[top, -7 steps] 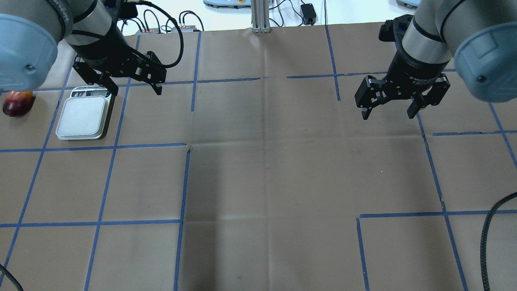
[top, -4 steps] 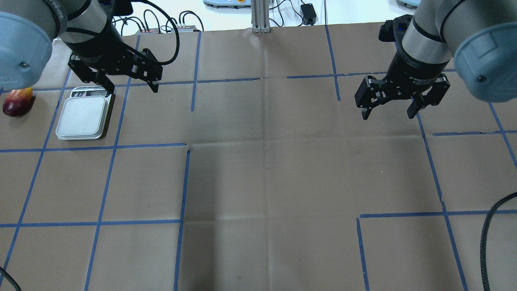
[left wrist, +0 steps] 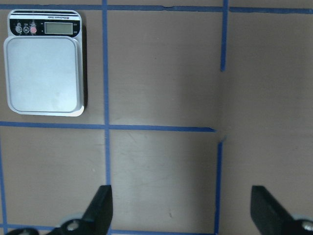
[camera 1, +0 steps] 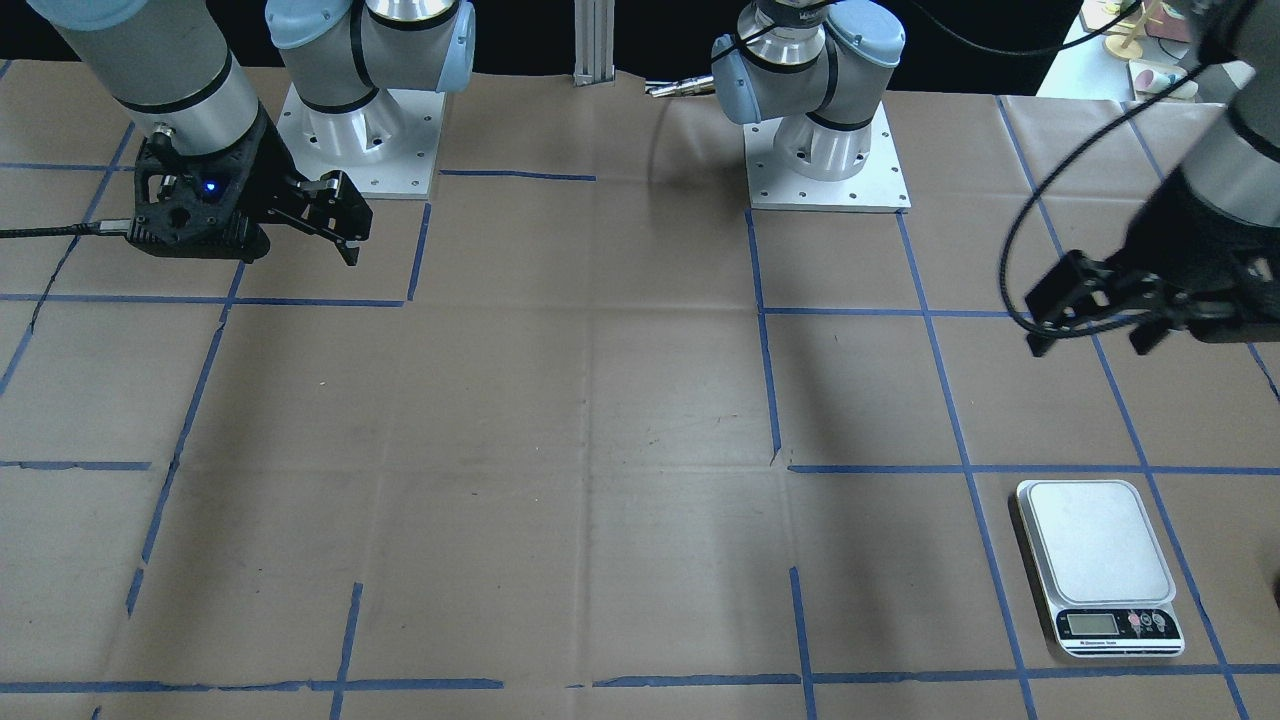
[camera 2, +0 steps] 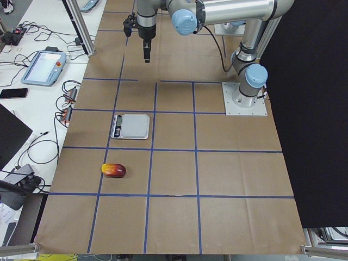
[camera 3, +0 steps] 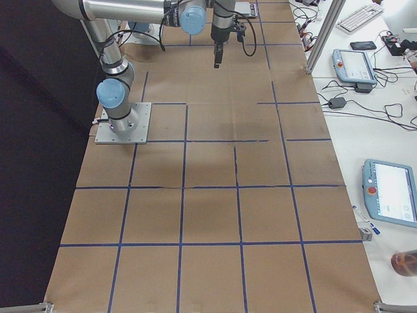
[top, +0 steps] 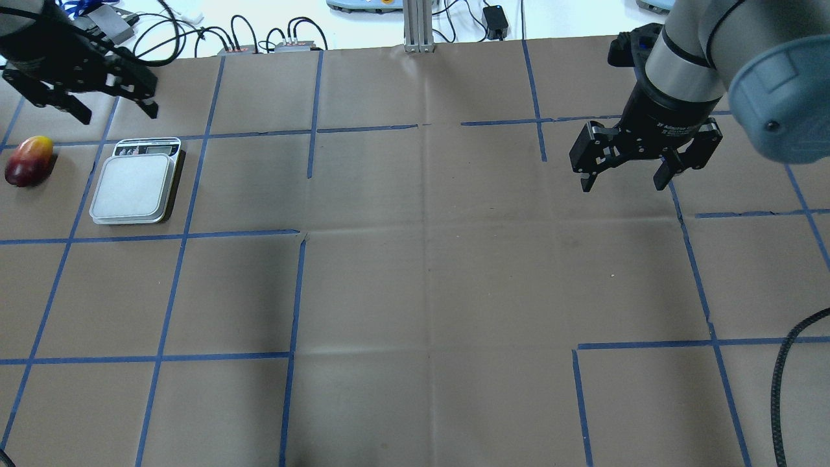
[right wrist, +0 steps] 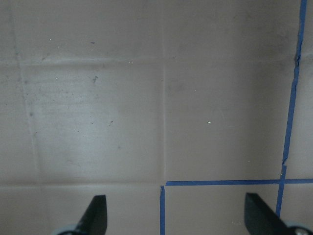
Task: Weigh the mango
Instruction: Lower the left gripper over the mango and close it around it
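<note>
The mango (top: 29, 161), red shading to yellow, lies on the brown paper at the far left, just left of the white kitchen scale (top: 135, 188). It also shows in the exterior left view (camera 2: 113, 170). The scale's platform is bare (left wrist: 44, 73) (camera 1: 1095, 545). My left gripper (top: 118, 115) is open and empty. It hovers beyond the scale's display end, between the scale and the mango's column. My right gripper (top: 622, 187) is open and empty above bare paper on the right side.
Blue tape lines divide the brown paper into squares (top: 292, 292). Cables and boxes lie past the table's far edge (top: 259, 39). A black cable (top: 788, 383) hangs at the near right. The two arm bases (camera 1: 825, 150) stand at the robot's side.
My left gripper has moved left and toward the far edge, off the scale's display end. The mango now shows in full. The right arm has not moved.
</note>
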Tool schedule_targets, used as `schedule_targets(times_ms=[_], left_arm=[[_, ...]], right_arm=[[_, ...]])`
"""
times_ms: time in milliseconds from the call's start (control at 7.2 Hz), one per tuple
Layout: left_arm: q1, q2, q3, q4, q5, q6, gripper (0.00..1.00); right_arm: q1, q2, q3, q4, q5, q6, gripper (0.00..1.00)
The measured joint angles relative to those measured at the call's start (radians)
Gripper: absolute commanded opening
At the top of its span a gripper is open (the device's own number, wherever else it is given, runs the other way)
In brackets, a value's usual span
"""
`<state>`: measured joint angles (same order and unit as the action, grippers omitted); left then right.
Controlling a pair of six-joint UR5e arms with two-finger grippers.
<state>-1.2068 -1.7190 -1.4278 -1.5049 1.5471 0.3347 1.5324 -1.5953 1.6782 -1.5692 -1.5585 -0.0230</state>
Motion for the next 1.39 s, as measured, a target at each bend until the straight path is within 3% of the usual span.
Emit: schedule_targets(times_ms=[278,556,1111,1389], left_arm=[[0.198,-0.153,0.126,0.009,-0.009,0.217,1.00],[0.313,-0.377,0.373,0.010,-0.032,0.361,1.00],[0.381,-0.810,0.907,-0.076,-0.039,0.474,1.00],[0.384,-0.894,0.998,-0.154,-0.039,0.481,0.98]], right_arm=[[0.000,-0.001,0.000,0.000,0.000,0.000,1.00],[0.000,0.000,0.000,0.000,0.000,0.000,1.00],[0.000,0.000,0.000,0.000,0.000,0.000,1.00],[0.000,0.000,0.000,0.000,0.000,0.000,1.00]])
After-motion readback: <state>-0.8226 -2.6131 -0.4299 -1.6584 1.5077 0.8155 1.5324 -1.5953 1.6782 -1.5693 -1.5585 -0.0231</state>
